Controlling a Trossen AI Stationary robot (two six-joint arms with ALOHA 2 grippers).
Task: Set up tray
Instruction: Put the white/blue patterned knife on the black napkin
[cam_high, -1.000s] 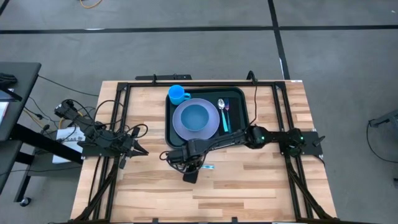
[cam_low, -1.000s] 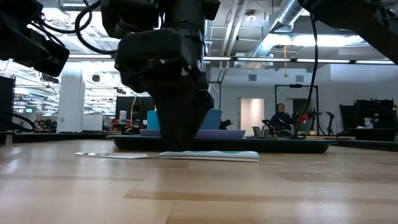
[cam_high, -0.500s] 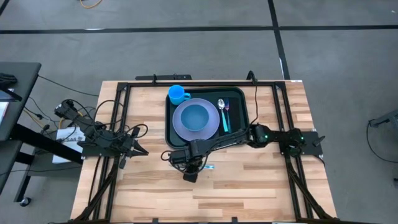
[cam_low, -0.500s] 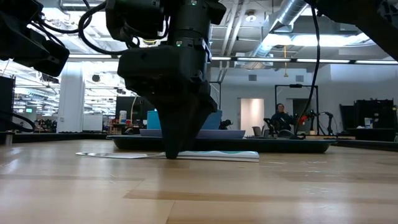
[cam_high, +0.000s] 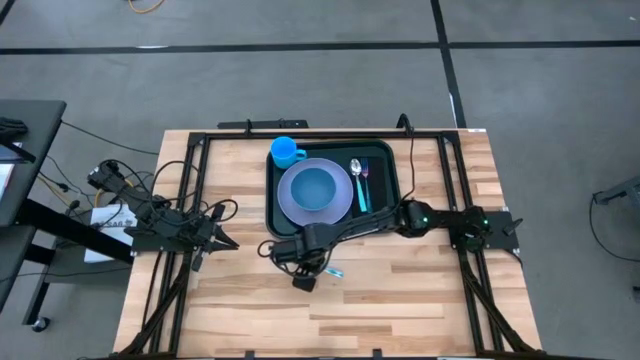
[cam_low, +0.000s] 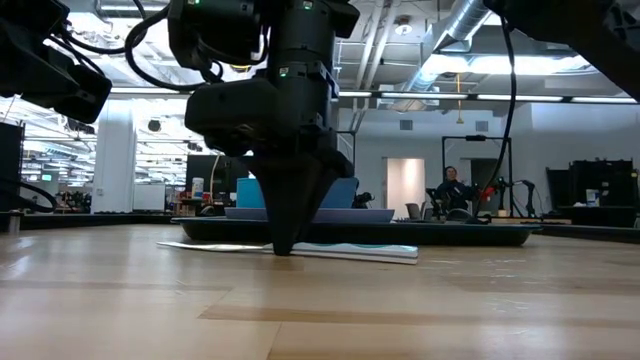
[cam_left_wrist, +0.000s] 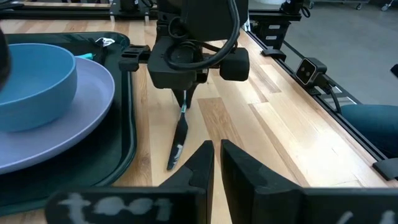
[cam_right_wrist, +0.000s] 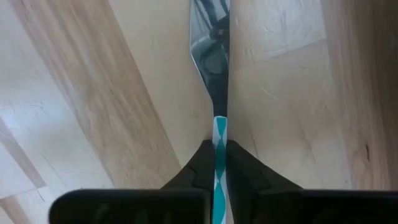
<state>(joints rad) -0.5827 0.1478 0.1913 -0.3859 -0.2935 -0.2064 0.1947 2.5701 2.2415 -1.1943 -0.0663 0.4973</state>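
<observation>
Dark green tray (cam_high: 276, 220) is sitting just beyond the right gripper (cam_high: 307, 277), which is pinching the teal-handled knife (cam_right_wrist: 219, 93) against the wood, left gripper (cam_left_wrist: 216, 155) idling shut well off beside.
</observation>
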